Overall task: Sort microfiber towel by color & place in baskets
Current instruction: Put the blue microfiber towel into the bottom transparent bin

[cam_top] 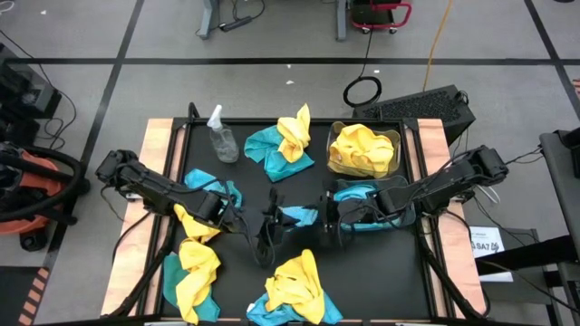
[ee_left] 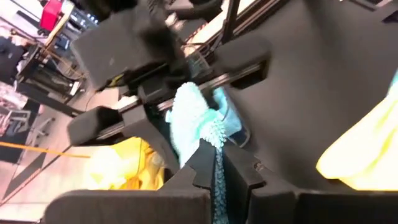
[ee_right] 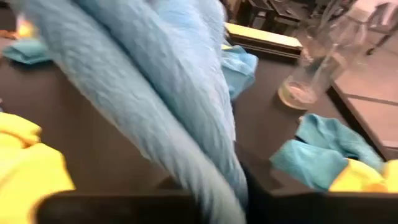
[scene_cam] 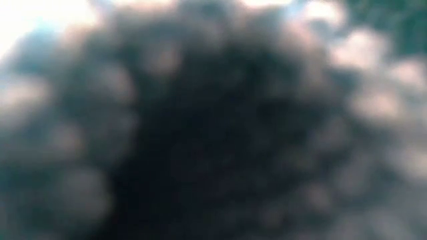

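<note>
A teal microfiber towel [cam_top: 297, 215] stretches between my two grippers over the middle of the black mat. My left gripper [cam_top: 269, 220] is shut on its left end and my right gripper [cam_top: 328, 215] on its right end. Two clear baskets stand at the right. The far basket [cam_top: 395, 138] holds yellow towels [cam_top: 362, 150]. The near basket [cam_top: 349, 192], partly under my right arm, holds teal cloth. Loose yellow and teal towels lie in heaps at the far middle [cam_top: 285, 145], near left [cam_top: 195, 272] and near middle [cam_top: 294, 290]. My left gripper pinches a narrow bunched end of the teal towel [ee_left: 216, 146] between its two fingers, coming from the table's left and slanting down. The cloth runs on from there toward the other gripper. My right gripper pinches a gathered fold of the same towel [ee_right: 217, 168] between its fingers, coming from the table's right and slanting down. The wide rest of the cloth [ee_right: 143, 68] fans out ahead of it.
A clear spray bottle [cam_top: 220, 136] stands upright at the far left of the mat. A teal towel [cam_top: 216, 186] and a yellow one [cam_top: 194, 223] lie under my left arm. Wooden strips [cam_top: 156, 145] edge the table. The low view is covered by something dark and fuzzy.
</note>
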Controlling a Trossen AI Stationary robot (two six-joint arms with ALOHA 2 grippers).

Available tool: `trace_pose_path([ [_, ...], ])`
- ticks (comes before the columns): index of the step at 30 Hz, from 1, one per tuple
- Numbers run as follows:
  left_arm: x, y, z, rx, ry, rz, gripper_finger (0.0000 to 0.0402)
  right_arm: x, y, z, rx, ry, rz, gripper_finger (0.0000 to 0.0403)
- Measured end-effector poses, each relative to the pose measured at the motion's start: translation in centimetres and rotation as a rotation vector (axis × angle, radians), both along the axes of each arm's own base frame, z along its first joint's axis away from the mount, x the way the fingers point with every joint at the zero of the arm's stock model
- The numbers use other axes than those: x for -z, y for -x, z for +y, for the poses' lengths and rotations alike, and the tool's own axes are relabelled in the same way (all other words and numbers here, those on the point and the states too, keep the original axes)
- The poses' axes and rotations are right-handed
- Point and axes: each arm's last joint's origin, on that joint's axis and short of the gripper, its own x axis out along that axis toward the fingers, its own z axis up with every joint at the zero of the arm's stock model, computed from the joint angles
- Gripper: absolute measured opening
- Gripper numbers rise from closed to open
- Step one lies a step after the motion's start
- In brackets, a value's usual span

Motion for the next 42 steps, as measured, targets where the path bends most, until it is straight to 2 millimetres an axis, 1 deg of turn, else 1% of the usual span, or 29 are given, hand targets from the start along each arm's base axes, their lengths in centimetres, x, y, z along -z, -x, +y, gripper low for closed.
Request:
trace_pose_path([
  [1, 0.0, 0.1, -0.2, 0.003, -0.002, 0.0, 0.0017, 0.0, 0.0, 0.0, 0.005, 0.013, 0.004, 0.0022],
  [2, 0.0, 0.1, -0.3, 0.003, -0.004, 0.0, 0.0017, -0.1, 0.1, -0.1, 0.016, 0.028, 0.007, 0.0013],
  [6, 0.0, 0.3, -0.7, 0.008, -0.009, -0.001, 0.002, -0.6, 0.4, -0.3, 0.053, 0.063, -0.01, 0.0006],
  [9, 0.0, 0.3, -0.8, 0.011, -0.008, -0.001, 0.0035, -1.5, 0.9, -0.2, 0.093, 0.121, -0.029, 0.0004],
  [13, 0.1, 0.4, -1.1, 0.036, 0.001, 0.007, 0.0082, -3.9, 1.6, -0.1, 0.157, 0.196, -0.046, 0.0002],
  [18, 0.6, 0.5, -0.8, 0.008, 0.021, 0.028, 0.0159, -6.8, 2.9, 0.5, 0.202, 0.217, 0.064, 0.0001],
  [20, 0.8, 0.6, -0.9, 0.001, 0.033, 0.042, 0.0186, -7.9, 3.7, 0.8, 0.226, 0.209, 0.118, 0.0001],
  [22, 0.9, 0.7, -0.8, -0.011, 0.043, 0.062, 0.0207, -8.9, 4.4, 0.8, 0.255, 0.164, 0.156, 0.0001],
  [25, 1.1, 0.8, -0.7, -0.029, 0.058, 0.082, 0.0227, -9.7, 5.7, 0.7, 0.312, 0.112, 0.247, 0.0001],
  [28, 1.2, 0.9, -0.7, -0.041, 0.077, 0.093, 0.0232, -9.8, 7.3, 0.3, 0.38, 0.098, 0.351, 0.0001],
  [33, 1.5, 1.0, -0.6, -0.06, 0.092, 0.116, 0.0233, -8.8, 9.4, -0.4, 0.495, 0.013, 0.54, 0.0],
  [38, 1.5, 1.0, -0.6, -0.067, 0.106, 0.114, 0.0233, -7.4, 10.3, -0.7, 0.584, -0.031, 0.635, 0.0],
  [42, 1.4, 1.0, -0.6, -0.068, 0.108, 0.108, 0.0233, -5.9, 10.5, -1.0, 0.634, -0.066, 0.701, 0.0],
])
